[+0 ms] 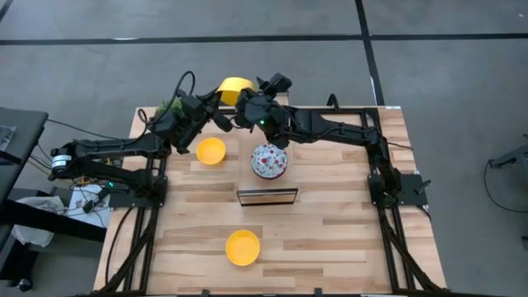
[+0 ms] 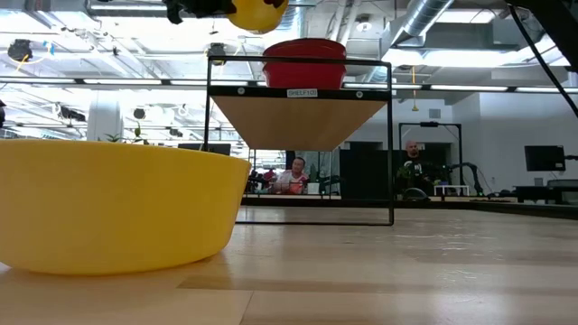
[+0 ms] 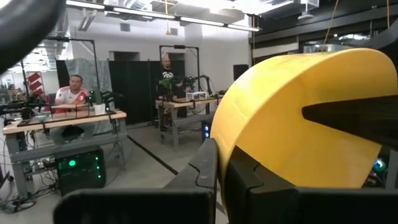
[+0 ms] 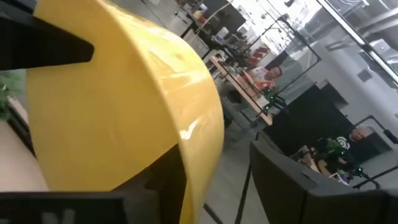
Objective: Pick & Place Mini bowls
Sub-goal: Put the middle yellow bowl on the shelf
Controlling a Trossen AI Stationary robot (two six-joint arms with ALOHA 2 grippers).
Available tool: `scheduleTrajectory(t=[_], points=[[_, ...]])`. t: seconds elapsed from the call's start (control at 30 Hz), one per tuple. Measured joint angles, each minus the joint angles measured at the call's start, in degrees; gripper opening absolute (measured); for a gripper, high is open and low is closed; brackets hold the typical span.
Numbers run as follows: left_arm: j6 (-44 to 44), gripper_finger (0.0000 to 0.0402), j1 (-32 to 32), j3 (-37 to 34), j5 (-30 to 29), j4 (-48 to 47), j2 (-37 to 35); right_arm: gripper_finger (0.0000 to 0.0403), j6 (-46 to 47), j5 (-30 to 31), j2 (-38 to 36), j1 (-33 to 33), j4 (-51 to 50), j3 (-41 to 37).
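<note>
Left end effector: raised over the far edge of the bench, fingers clamped on the rim of the held yellow bowl.
Right end effector: just beside the left one, fingers part open at that bowl's rim, from the opposite side.
Held yellow bowl: tipped on edge in the air, between both end effectors, at the far bench edge.
Second yellow bowl: on the bench, just near-side of the left end effector.
Patterned bowl: on top of a small shelf, near-side of the right end effector.
Third yellow bowl: on the bench near its front edge, well apart from both.
Plant: beside the left arm.
People: seated and standing at desks in the room behind.
</note>
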Motion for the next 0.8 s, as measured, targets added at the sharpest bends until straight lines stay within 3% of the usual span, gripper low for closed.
scheduleTrajectory(t=[0.17,0.37,0.53,0.8], points=[[-0.07,0.0004,0.07,0.0,0.58,-2.02,-0.05,0.0149,-0.6,-1.34,0.0,0.1,-3.23,0.0],[0.29,0.0004,1.56,-0.02,0.13,-4.19,-1.05,0.014,-0.67,-7.23,-0.09,2.11,-8.91,0.09],[-0.02,0.0004,3.8,-0.02,-2.81,-4.49,-2.5,0.0142,-1.33,-6.74,-0.18,3.69,-9.71,0.09],[-12.02,0.0004,8.48,-0.02,0.65,-13.33,-4.39,0.0157,-1.15,-5.83,-2.78,5.81,-10.72,0.09]])
